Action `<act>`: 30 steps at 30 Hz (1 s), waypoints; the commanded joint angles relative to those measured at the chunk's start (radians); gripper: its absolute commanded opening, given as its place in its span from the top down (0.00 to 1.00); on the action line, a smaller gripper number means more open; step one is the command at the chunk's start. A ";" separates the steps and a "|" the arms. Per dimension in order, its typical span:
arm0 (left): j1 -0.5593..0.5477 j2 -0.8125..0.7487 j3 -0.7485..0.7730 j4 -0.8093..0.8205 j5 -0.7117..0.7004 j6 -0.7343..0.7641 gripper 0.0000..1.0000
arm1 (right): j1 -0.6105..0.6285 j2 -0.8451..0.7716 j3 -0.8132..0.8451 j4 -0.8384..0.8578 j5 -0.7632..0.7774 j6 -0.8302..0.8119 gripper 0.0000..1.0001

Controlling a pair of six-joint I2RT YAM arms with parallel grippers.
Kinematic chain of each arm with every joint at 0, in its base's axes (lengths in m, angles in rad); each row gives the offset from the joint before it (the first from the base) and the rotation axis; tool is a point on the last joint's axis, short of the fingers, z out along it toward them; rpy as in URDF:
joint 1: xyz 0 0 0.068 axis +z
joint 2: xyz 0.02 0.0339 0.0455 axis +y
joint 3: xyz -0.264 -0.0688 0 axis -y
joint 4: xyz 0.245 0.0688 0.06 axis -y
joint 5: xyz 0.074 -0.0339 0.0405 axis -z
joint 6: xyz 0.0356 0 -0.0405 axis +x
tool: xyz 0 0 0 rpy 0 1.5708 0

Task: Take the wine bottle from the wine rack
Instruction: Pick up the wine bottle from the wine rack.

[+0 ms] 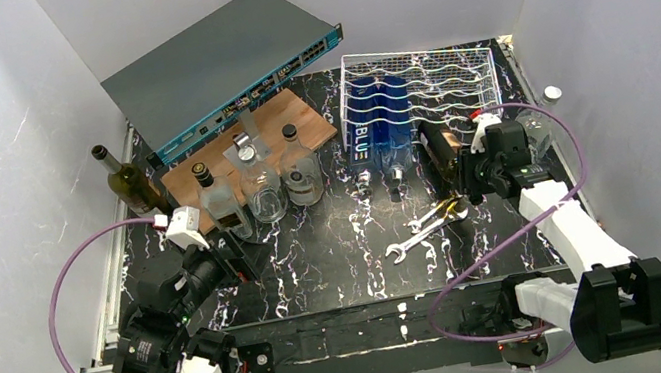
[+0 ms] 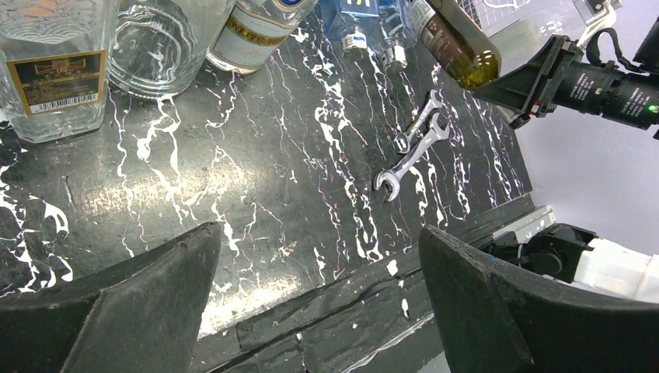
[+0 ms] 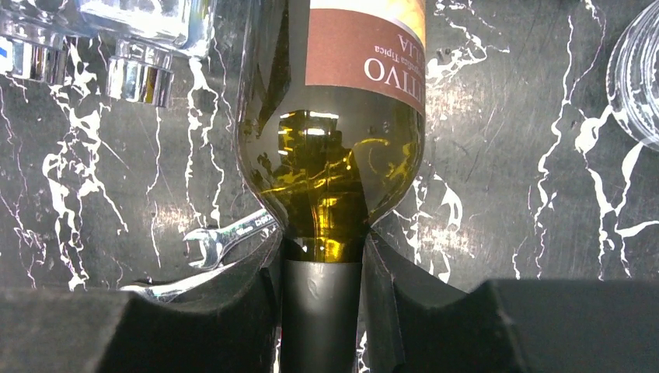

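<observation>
At the front edge of the wine rack [image 1: 450, 75], the wine bottle [image 3: 334, 140] is gripped by its neck in the right gripper [image 3: 320, 264].
Its fingers pinch the dark capped neck and the body points toward the rack, over the black marbled table [image 1: 338, 256]. Two wrenches [image 1: 429, 226] lie just beside it. A blue bottle [image 1: 387, 121] rests in the rack's left cradles. The left gripper [image 2: 319, 233] hovers spread wide, holding nothing, near the clear bottles [image 1: 262, 193].

The top view looked down from 6 o'clock; both close wrist views shared the wine bottle [image 3: 330, 155] and wrenches [image 2: 412, 151].
</observation>
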 commanded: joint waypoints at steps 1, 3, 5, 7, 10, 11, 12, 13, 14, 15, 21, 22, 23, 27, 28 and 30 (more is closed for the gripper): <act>0.002 -0.003 0.015 -0.006 0.023 0.006 0.02 | -0.001 -0.065 0.091 -0.018 -0.031 -0.048 0.99; 0.003 -0.004 0.017 -0.006 0.026 0.006 0.02 | -0.001 -0.084 0.098 -0.038 -0.029 -0.064 0.99; 0.002 -0.005 0.017 -0.006 0.029 0.007 0.02 | -0.002 -0.100 0.108 -0.061 -0.025 -0.084 0.99; 0.003 -0.006 0.016 -0.006 0.034 0.006 0.02 | -0.002 -0.121 0.118 -0.085 -0.024 -0.105 0.99; 0.003 -0.004 0.015 -0.005 0.044 0.008 0.02 | -0.001 -0.153 0.132 -0.117 -0.016 -0.125 0.99; 0.002 -0.004 0.015 -0.006 0.048 0.008 0.02 | -0.002 -0.163 0.137 -0.126 -0.011 -0.147 0.99; 0.003 -0.001 0.015 -0.005 0.051 0.009 0.02 | -0.002 -0.171 0.139 -0.134 -0.004 -0.159 0.99; 0.002 0.000 0.015 -0.005 0.056 0.009 0.02 | -0.002 -0.178 0.143 -0.143 0.000 -0.167 0.99; 0.002 0.000 0.015 -0.005 0.059 0.009 0.02 | -0.002 -0.183 0.148 -0.153 0.004 -0.176 0.99; 0.003 0.002 0.014 -0.005 0.063 0.011 0.02 | -0.001 -0.186 0.151 -0.164 0.007 -0.181 0.99; 0.002 0.002 0.012 -0.003 0.077 0.015 0.02 | -0.001 -0.198 0.169 -0.219 -0.006 -0.199 0.99; 0.003 0.003 0.012 -0.003 0.079 0.017 0.02 | -0.001 -0.200 0.172 -0.228 -0.010 -0.202 0.99; 0.003 0.004 0.012 -0.003 0.081 0.018 0.02 | -0.002 -0.203 0.176 -0.237 -0.014 -0.206 0.99; 0.003 0.008 0.011 -0.003 0.092 0.022 0.02 | -0.002 -0.214 0.192 -0.277 -0.034 -0.229 0.99; 0.002 0.011 0.010 -0.002 0.097 0.024 0.02 | -0.001 -0.216 0.198 -0.287 -0.039 -0.237 0.99; 0.003 0.016 0.009 0.003 0.110 0.028 0.02 | -0.001 -0.223 0.211 -0.311 -0.050 -0.260 0.99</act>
